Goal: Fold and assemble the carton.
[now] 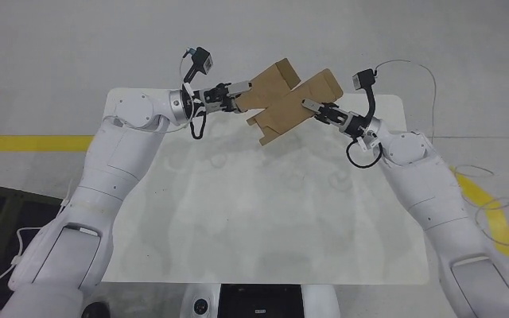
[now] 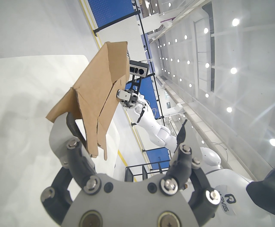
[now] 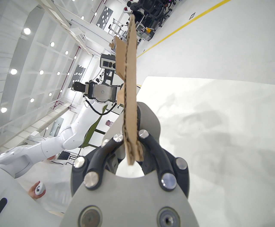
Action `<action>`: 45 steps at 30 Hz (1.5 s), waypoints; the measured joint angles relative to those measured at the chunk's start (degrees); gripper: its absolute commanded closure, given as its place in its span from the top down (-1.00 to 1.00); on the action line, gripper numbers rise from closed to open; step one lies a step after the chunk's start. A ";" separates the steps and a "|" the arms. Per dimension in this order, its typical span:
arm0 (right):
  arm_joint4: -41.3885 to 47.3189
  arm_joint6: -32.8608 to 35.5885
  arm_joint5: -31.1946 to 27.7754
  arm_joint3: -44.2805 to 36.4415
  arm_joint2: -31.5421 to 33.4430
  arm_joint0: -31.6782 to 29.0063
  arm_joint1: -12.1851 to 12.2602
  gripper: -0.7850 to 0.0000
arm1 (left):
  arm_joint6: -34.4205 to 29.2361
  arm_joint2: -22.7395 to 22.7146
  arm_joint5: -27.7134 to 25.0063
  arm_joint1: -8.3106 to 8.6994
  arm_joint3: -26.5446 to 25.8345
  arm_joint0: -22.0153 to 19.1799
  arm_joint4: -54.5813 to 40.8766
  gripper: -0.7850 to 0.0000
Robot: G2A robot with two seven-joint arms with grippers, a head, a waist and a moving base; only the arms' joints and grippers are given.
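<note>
While aloft, carton (image 1: 290, 107) seemingly empty.

This is a large indoor robot test hall, industrial in look. High above the surface (image 1: 262, 238) spans a white beamed ceiling (image 2: 214, 43) set with rows of round lights (image 2: 233, 70). The grey floor (image 1: 238, 40) around the surface is marked with yellow lines (image 1: 44, 143). Beyond the surface stand blue wall panels (image 2: 111, 10) and, farther off, dark office chairs (image 3: 150, 10).

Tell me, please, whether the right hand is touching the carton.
Touching. The right wrist view shows the right hand closed on the carton, clamping its edge from both sides.
</note>
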 measured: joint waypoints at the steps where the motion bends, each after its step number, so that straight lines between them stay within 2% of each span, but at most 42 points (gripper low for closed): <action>1: -0.03 0.00 0.02 -0.08 0.11 -0.13 -0.05 -1.00 | 0.03 -0.04 0.18 -0.03 0.09 0.09 0.15 0.36; 3: -0.11 -0.02 0.11 -0.22 0.25 -0.32 -0.12 -1.00 | 0.10 -0.13 0.46 -0.04 0.21 0.23 0.39 0.06; 5: -0.27 -0.02 0.22 -0.37 0.43 -0.50 -0.20 -1.00 | 0.13 -0.28 0.76 -0.05 0.27 0.44 0.68 -0.10; 12: -0.80 0.24 0.62 -0.84 1.10 -0.99 -0.41 -1.00 | 0.02 -0.92 2.10 0.10 0.26 1.17 1.99 -0.14; 15: -0.80 0.31 0.67 -1.29 1.32 -1.29 -0.53 -1.00 | 0.02 -1.20 2.68 0.20 0.12 1.49 2.68 -0.42; 19: -0.91 0.50 0.75 -1.57 1.66 -1.51 -0.67 -1.00 | 0.39 -1.72 3.30 0.33 -0.10 2.01 3.44 -0.59; 23: -1.16 0.60 0.77 -1.77 1.95 -1.62 -0.82 -1.00 | 0.26 -2.10 3.64 0.40 -0.37 2.37 3.87 -0.98; 26: -1.25 0.70 0.89 -1.87 2.18 -1.70 -0.94 -1.00 | 0.19 -2.35 3.84 0.42 -0.54 2.57 4.01 -1.00; 27: -1.29 0.69 0.93 -1.88 2.26 -1.73 -0.97 -0.86 | 0.19 -2.41 3.90 0.42 -0.59 2.62 4.05 -1.00; 28: -1.35 0.68 0.97 -1.91 2.36 -1.79 -1.00 0.21 | 0.23 -2.50 3.95 0.42 -0.66 2.67 4.13 -1.00; 29: -1.39 0.68 1.03 -1.90 2.45 -1.85 -1.02 1.00 | 0.29 -2.56 3.96 0.41 -0.72 2.72 4.15 -1.00; 33: -1.27 0.76 1.56 -1.26 3.34 -2.36 -0.93 1.00 | 0.28 -2.89 3.89 0.37 -1.20 2.78 4.05 -1.00; 39: -5.95 2.05 -0.15 1.13 6.95 -2.69 0.39 1.00 | -1.20 -3.53 2.96 0.58 -1.98 2.14 5.70 -1.00; 45: -4.73 6.68 -6.77 -0.34 10.56 -3.32 1.66 1.00 | -5.49 -3.91 1.56 1.06 -2.25 0.90 8.68 -1.00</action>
